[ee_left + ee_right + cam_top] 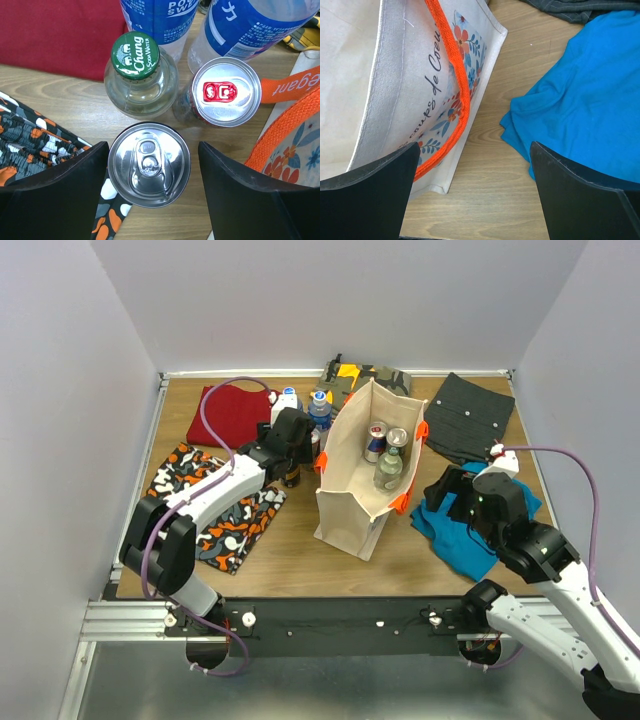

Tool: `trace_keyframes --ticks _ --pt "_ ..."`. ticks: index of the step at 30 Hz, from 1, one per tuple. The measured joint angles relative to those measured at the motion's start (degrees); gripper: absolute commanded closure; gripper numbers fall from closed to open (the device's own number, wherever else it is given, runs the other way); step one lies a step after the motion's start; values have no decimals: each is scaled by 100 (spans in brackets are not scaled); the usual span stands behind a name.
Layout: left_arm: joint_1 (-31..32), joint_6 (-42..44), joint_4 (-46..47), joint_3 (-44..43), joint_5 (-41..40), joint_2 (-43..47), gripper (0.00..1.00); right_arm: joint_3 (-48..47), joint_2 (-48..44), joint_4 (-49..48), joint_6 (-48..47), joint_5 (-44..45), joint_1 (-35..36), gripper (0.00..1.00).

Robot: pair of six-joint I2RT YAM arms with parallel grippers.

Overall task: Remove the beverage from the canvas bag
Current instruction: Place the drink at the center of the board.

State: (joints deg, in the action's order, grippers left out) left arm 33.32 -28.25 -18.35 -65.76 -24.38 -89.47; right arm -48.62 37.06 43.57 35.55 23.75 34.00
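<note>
The beige canvas bag (350, 495) with orange handles (404, 502) stands upright mid-table, its mouth wide. Inside it I see a blue and red can (376, 441), a silver can (398, 437) and a clear bottle (388, 470). My left gripper (293, 455) is left of the bag, open around a silver-topped can (149, 164) standing on the table, with a gap at the right finger (235, 190). Behind that can stand a Chang soda water bottle (141, 75) and a red-tabbed can (226, 91). My right gripper (474, 147) is open and empty, raised beside the bag's right wall (420, 100).
Two blue-labelled bottles (155, 20) stand behind the cans. Folded clothes lie around: red (232, 412), orange-patterned (215, 505), blue (470, 535) under the right arm, dark grey (470, 418), and camouflage (365, 375) at the back. Grey walls enclose the table.
</note>
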Motion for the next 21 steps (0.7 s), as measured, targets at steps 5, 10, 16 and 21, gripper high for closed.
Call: trace_keyframes --ticks 5,10,16,21 --pt "0 -2 -31 -2 0 87 18 0 -31 -7 2 0 0 0" --pt "0 -9 -199 -133 -9 153 14 7 -39 -24 0 0 0 0" --pt "2 -11 -417 -186 -46 402 9 31 -72 -31 0 0 0 0" --pt "0 -11 -575 -332 -39 693 1 50 -74 -57 0 0 0 0"
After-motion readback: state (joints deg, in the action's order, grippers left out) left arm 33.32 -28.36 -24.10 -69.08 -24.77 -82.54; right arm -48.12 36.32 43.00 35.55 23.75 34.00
